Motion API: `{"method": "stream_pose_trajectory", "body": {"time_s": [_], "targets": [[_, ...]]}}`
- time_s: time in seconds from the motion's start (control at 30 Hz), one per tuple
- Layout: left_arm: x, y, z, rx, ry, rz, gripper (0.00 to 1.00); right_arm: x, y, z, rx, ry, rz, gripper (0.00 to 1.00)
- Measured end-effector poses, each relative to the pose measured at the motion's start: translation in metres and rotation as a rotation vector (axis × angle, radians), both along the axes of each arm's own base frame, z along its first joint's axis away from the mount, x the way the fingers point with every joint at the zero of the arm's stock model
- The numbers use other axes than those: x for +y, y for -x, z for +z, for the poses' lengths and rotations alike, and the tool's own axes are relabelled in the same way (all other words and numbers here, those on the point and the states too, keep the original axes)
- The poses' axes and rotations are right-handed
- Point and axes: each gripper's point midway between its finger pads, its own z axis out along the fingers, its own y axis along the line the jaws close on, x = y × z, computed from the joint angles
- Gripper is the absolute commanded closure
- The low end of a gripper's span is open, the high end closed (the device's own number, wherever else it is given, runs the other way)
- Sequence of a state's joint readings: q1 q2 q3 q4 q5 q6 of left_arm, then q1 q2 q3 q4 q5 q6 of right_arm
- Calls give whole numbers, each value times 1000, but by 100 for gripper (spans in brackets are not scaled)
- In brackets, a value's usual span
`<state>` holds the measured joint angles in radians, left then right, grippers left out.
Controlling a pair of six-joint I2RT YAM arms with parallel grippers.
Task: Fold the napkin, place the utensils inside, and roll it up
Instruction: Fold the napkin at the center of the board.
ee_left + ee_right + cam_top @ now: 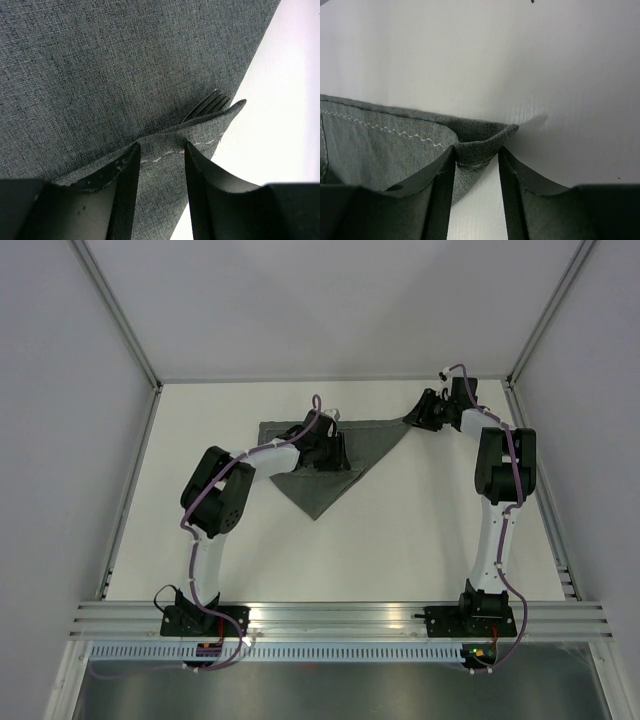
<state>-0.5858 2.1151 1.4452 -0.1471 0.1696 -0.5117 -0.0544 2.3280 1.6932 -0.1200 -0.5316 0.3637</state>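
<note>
Top external — one napkin (330, 475), two hands straddling its edges.

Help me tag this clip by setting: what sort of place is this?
Most likely a lab test cell, not a dining room: a bare white table enclosed by plain panels, an aluminium rail carrying two bolted arms, and only a napkin and a fork laid out.

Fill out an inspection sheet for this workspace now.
Surface: white table, bare around the cloth.
Job's things: napkin folded into a triangle, point toward the arms; fork tines peeking from under a fold.
Clutter: nothing seen.
Grippers: left gripper straddles a stitched napkin edge; right gripper straddles the napkin's right corner.
Cables: purple cables along both arms.
Surroundings: grey walls, aluminium rail at the near edge.
</note>
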Motion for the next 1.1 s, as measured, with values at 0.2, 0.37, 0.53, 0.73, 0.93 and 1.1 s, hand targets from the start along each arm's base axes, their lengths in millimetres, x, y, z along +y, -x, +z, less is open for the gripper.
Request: {"method": "stream_pose_trajectory", "body": {"time_s": [0.2,0.37,0.53,0.73,0.93,1.1], "targets": [[-2,-1,0,1,5,2,54,3,-1,0,0,-20,3,72],[-4,-3,4,-6,11,1,55,5,1,0,-26,-36,5,82],[-4,-4,9,-12,13,2,54,7,9,12,-59,-44,13,85],[-1,-1,57,-83,55,9,54,18,12,75,-211,-28,64,85],[20,18,142,-225,134,50,54,65,30,146,-416,71,229,86],[49,44,196,-330,180,107,53,145,78,155,-530,204,496,86]]}}
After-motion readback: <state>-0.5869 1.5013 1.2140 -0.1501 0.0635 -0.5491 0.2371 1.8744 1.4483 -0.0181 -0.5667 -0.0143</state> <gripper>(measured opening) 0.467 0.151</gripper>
